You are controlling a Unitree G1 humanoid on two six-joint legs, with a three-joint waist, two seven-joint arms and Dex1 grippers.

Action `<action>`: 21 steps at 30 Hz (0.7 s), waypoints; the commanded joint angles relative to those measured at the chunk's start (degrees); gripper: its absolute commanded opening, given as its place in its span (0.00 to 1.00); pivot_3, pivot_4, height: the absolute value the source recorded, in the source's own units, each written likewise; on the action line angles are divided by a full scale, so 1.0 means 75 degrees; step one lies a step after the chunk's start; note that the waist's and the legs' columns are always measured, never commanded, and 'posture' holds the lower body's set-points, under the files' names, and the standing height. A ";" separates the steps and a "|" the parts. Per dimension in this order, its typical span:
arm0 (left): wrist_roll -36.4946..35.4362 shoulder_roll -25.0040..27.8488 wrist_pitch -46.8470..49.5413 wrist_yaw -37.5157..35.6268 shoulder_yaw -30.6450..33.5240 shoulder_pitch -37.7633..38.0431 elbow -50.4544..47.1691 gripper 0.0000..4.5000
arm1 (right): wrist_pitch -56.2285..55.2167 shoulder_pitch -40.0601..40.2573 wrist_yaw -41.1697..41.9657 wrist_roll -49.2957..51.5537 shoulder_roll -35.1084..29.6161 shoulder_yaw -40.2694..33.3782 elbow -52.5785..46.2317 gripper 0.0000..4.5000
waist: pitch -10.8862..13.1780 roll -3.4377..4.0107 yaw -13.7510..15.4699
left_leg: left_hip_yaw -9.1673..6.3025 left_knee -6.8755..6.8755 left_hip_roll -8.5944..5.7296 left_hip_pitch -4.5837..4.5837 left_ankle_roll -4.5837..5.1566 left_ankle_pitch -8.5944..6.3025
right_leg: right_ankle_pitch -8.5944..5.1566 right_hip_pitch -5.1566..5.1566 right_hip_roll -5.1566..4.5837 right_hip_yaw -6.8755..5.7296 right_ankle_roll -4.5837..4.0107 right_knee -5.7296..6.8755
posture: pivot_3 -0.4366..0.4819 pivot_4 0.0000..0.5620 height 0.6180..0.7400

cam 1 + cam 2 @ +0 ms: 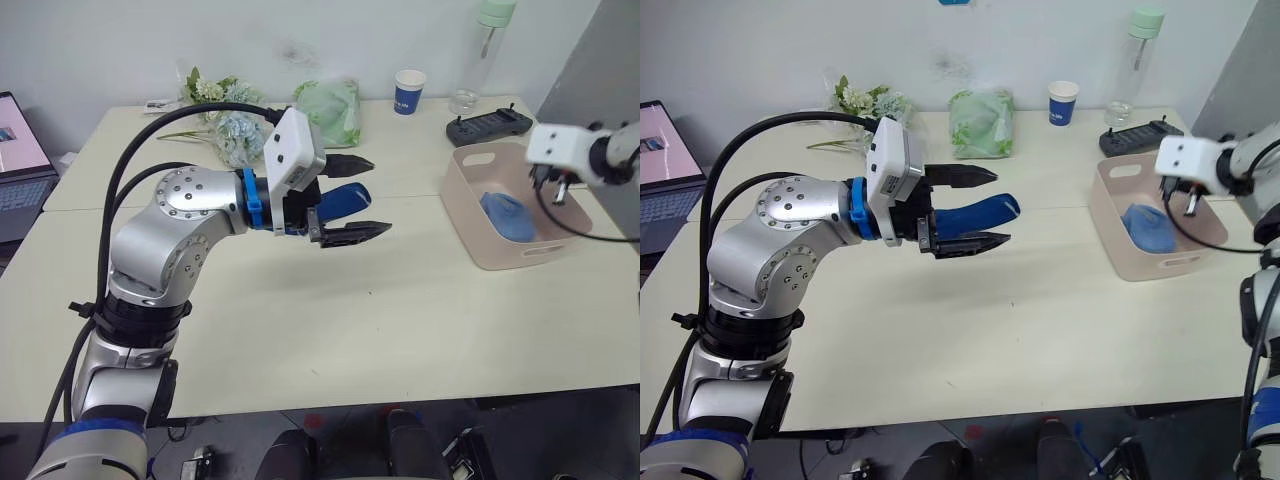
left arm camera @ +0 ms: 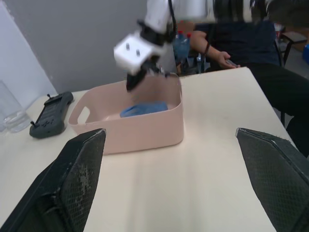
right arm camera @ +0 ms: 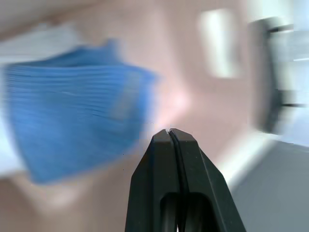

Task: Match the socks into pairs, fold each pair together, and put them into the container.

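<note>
Left gripper [image 1: 975, 208] wide open above table [image 1: 1040, 330], empty. Right gripper [image 3: 170, 137] closed, empty, over tub [image 1: 480, 235] holding blue socks [image 1: 505, 213]. Left wrist view adds seated person [image 2: 241, 38] beyond the tub.

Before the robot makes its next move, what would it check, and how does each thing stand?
1. Pale pink rectangular plastic tub upright on the table: ok.
2. Light blue socks inside the tub: ok.
3. Right tool shut and empty over the tub: ok.
4. Left tool open, holding nothing: ok.
5. Dark blue sock on the table behind the left tool, not yet in the tub: not ok.
6. White pair's whereabouts: cannot tell.
</note>
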 commanded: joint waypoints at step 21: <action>0.1056 -0.1609 -0.1884 0.3596 0.2633 0.5547 -0.0320 1.00 | 0.3272 0.8660 -0.4053 0.3888 0.4920 -0.2668 -0.9632 0.99 | -0.0057 -0.0012 0.0251 | -0.0035 0.0030 0.0003 -0.0001 -0.0006 0.0008 | 0.0027 0.0013 -0.0033 -0.0027 0.0009 0.0004 | 0.48 0.27 1.00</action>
